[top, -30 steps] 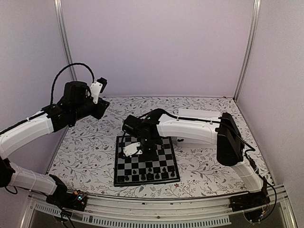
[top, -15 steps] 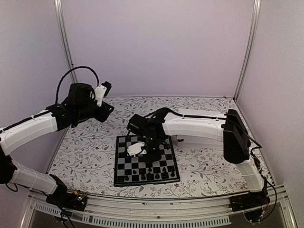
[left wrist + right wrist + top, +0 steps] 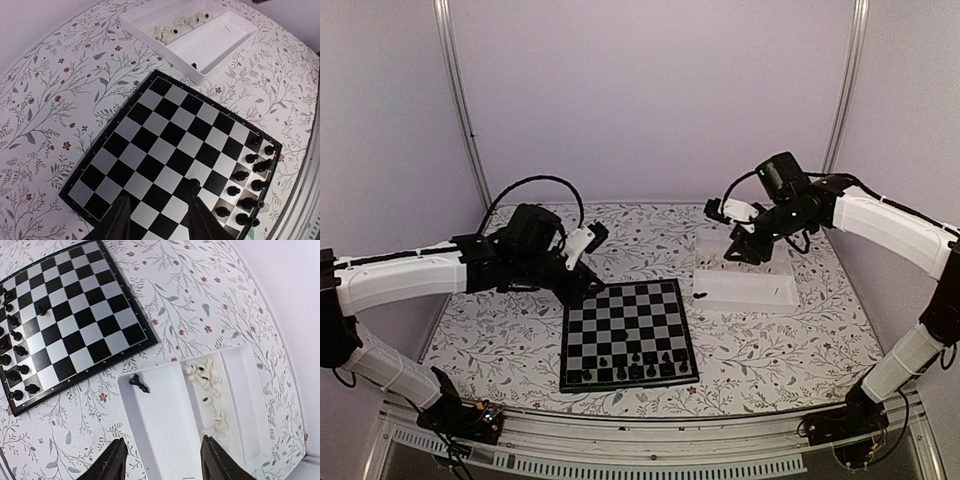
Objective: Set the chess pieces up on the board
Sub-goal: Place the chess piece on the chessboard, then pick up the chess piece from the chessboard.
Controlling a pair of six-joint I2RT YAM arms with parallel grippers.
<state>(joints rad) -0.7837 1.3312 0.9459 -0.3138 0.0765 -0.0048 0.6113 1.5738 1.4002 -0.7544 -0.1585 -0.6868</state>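
**Right arm quits the board and heads back to the tray**

A second ago the right arm was stretched low over the flat black-and-grey checked chessboard. Now it has swung off to the far right, and the right end effector hangs above the shallow white rectangular tray. Its own camera shows the two fingers spread with nothing between them. I'd read that as a piece just set down and the arm going back for another.

The left arm has come in as well, from the far-left side of the flower-patterned counter to the far-left corner of the board. The left end effector hovers over the squares there, its fingers apart and empty.

The small black chess pieces stand gathered in the rows along the board's near edge. One lone black piece stands apart from them, a little further in. The rest of the squares are bare.

A stray black piece lies in the tray compartment nearest the board. The heap of small white pieces sits in the compartment beside it, and I can see none of those on the board.

My guess is that the stray black one goes next. The whole white side is yet to be set up.
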